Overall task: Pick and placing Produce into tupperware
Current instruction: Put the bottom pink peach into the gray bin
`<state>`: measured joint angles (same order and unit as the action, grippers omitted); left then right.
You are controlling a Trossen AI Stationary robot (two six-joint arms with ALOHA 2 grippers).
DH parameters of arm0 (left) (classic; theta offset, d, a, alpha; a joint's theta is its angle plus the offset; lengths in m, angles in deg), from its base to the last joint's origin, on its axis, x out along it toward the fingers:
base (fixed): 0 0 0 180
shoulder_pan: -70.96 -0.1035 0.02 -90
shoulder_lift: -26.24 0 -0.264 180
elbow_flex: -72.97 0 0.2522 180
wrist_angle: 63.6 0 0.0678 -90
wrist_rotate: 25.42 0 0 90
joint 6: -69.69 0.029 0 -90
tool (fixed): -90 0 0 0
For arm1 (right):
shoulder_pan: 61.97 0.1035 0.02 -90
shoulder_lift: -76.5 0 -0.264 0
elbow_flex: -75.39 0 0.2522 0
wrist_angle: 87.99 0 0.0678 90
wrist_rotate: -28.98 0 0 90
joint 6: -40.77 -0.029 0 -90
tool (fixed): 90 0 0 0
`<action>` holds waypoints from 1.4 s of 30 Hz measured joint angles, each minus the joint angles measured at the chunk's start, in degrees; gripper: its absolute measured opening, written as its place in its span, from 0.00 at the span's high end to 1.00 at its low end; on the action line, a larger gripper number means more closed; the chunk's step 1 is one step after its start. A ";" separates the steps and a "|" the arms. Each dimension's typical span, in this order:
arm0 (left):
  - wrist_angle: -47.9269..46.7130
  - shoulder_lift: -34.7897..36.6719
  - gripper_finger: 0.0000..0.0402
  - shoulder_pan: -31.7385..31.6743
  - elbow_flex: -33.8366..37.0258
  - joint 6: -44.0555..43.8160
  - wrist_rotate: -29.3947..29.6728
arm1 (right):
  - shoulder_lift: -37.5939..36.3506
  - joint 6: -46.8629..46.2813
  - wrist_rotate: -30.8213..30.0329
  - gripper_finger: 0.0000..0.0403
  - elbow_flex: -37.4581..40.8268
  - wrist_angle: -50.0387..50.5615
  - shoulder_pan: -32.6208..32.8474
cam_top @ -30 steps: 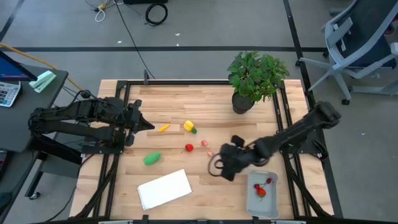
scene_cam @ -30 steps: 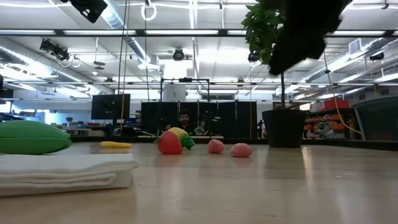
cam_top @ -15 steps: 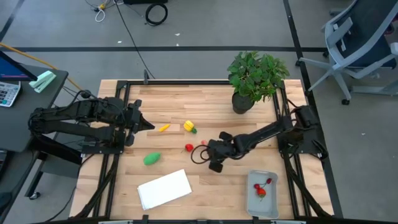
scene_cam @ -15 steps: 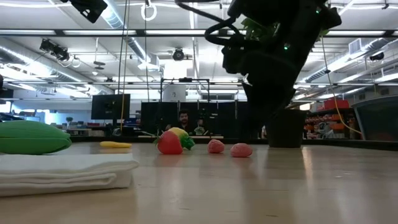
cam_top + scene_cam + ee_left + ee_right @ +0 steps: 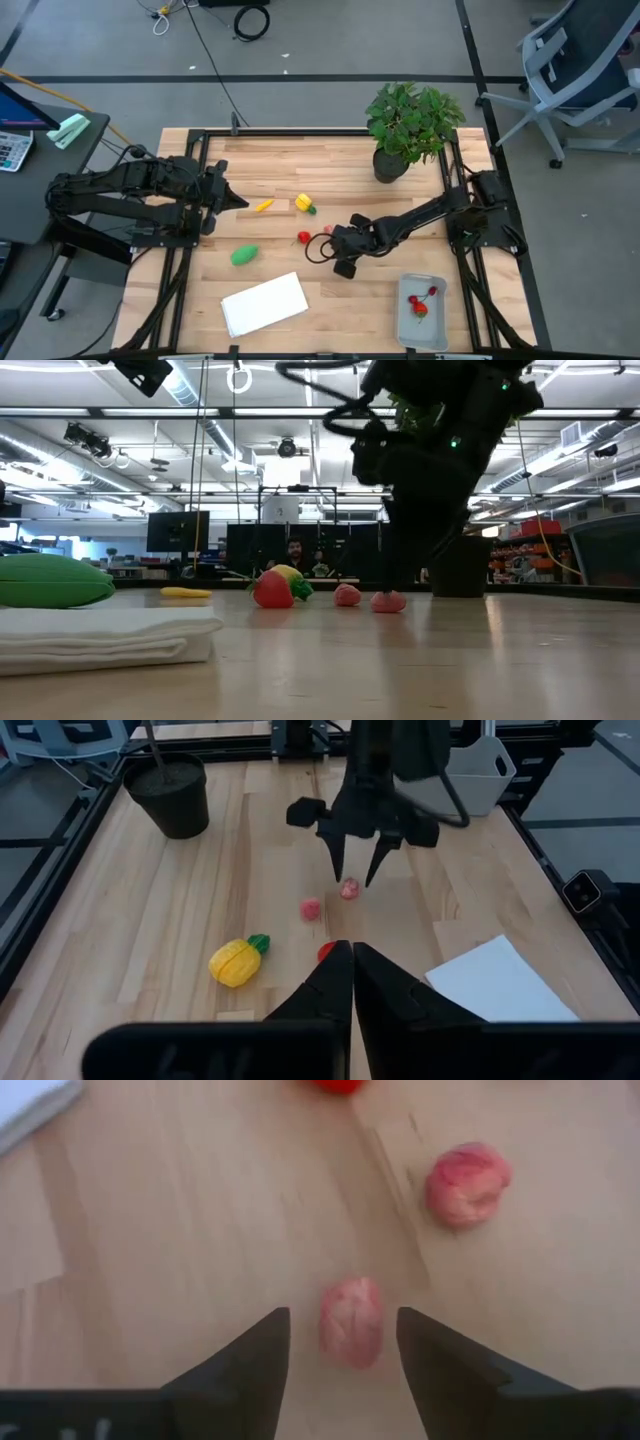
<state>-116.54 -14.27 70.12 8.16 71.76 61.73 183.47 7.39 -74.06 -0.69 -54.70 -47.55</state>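
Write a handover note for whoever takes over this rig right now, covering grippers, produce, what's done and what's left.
Right gripper: open, lowered with a finger on either side of a small pink toy piece, not yet closed.
Left gripper: shut, empty, waiting at the table's left side.
Done: red toy pieces lie in the pale grey-blue plastic tupperware at the table's front right.
Left on the wood: a second pink piece, a red strawberry-like piece, a yellow piece with green leaves, a thin yellow-orange piece, a green oval piece.

I see the right gripper (image 5: 357, 872) pointing down at table centre, fingers apart; the left gripper (image 5: 232, 200) is parked at nine o'clock, fingers together.
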 joint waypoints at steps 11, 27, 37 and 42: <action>-0.01 0.02 0.97 -0.02 0.02 0.02 0.01 | 4.13 0.48 -2.09 0.54 -0.12 -3.54 -0.66; -0.13 0.02 0.96 -0.02 0.02 -0.02 0.00 | 0.90 -1.99 -6.32 0.91 0.13 -2.60 0.20; -0.15 0.02 0.96 -0.02 0.02 -0.85 0.00 | -21.59 -21.34 -7.04 0.93 0.02 15.85 10.42; -0.15 0.02 0.94 0.00 0.02 -1.55 0.02 | -30.44 -40.99 -4.87 0.91 0.02 27.02 21.57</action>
<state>-116.69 -14.25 70.11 8.18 70.21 61.75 153.03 -33.60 -78.94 -0.67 -27.68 -25.98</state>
